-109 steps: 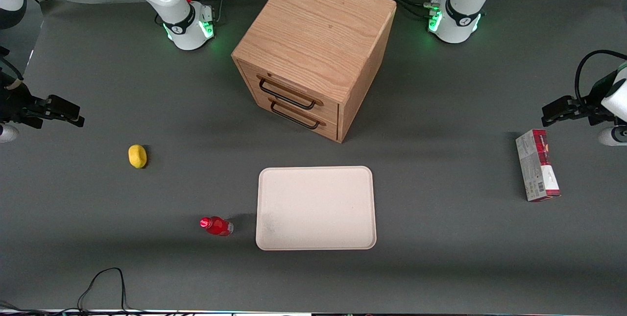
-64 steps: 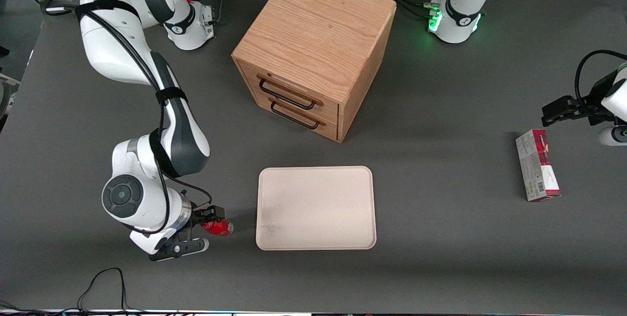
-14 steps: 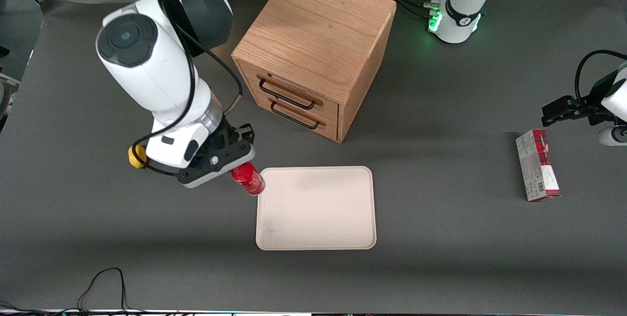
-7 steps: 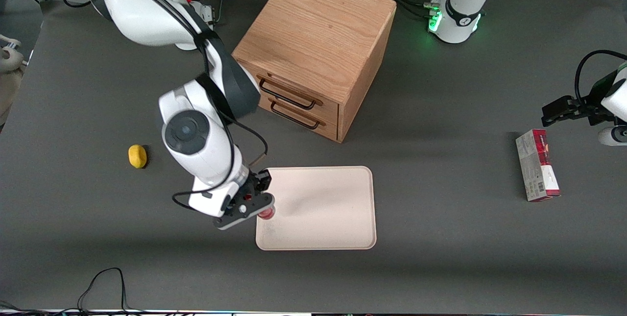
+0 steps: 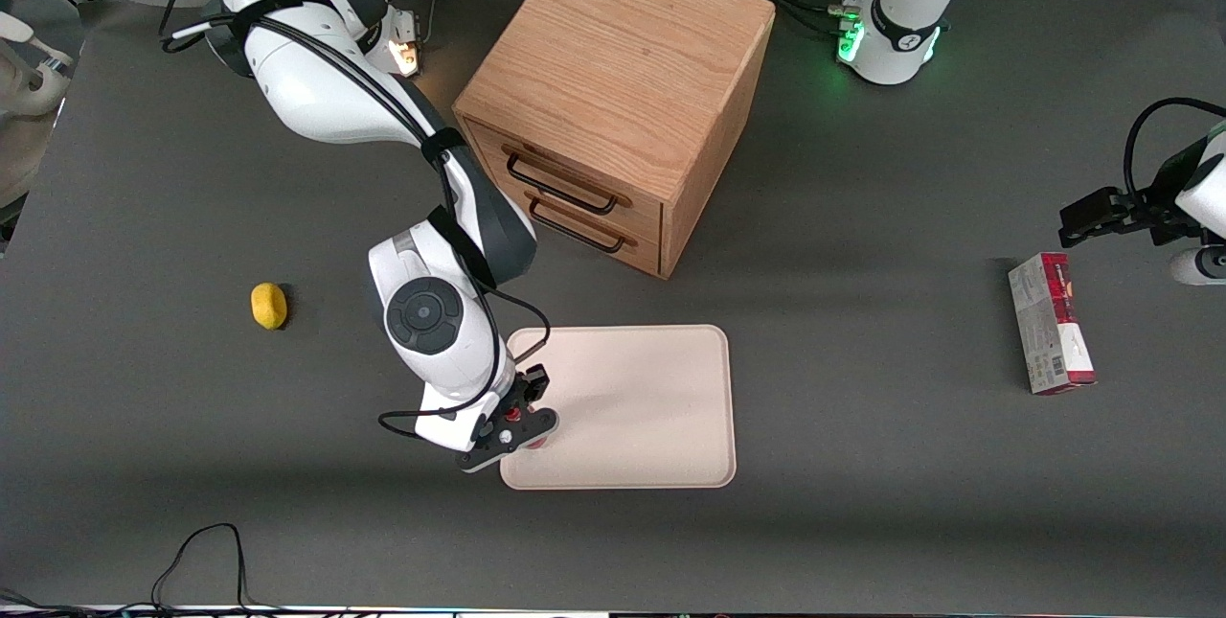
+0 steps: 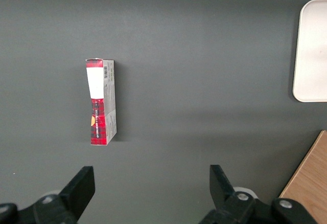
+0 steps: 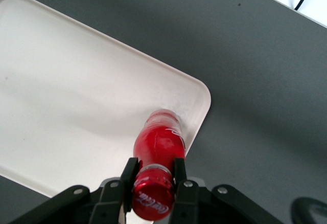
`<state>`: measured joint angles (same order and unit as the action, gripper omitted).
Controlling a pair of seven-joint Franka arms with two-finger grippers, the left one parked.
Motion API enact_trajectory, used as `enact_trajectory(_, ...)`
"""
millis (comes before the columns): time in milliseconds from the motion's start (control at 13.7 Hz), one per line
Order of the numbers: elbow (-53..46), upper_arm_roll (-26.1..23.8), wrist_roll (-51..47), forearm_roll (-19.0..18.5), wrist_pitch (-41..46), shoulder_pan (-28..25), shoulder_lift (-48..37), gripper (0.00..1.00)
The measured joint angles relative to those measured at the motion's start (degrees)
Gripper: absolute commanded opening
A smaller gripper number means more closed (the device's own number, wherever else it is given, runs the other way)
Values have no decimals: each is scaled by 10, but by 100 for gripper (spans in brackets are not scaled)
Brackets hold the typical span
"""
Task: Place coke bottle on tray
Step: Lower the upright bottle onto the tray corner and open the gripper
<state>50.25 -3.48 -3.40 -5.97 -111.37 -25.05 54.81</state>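
One thing matters for your release: the hand (image 7: pixel 154 179) is clamped on the coke bottle's (image 7: pixel 158 144) neck, bottle near upright, base down over the tray (image 7: pixel 71 96) right by its corner rim.

Hand (image 5: pixel 517 422) over tray (image 5: pixel 651 407) corner, gripping coke bottle (image 5: pixel 536 441).

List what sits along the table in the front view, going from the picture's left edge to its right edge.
Yellow lump → gripper holding the coke bottle over the tray's corner → tray → red-and-grey carton.
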Motion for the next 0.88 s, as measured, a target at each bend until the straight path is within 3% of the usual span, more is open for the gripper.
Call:
enact_trajectory(219, 0, 0, 0, 0, -1, 0, 5, 26)
enact_trajectory(292, 0, 0, 0, 0, -2, 0, 7, 34)
enact_trajectory(365, 0, 0, 0, 0, -5, 0, 10, 72)
enact_trajectory(438, 0, 0, 0, 0, -8, 0, 11, 100)
enact_trajectory(876, -2, 0, 0, 0, -13, 0, 10, 100)
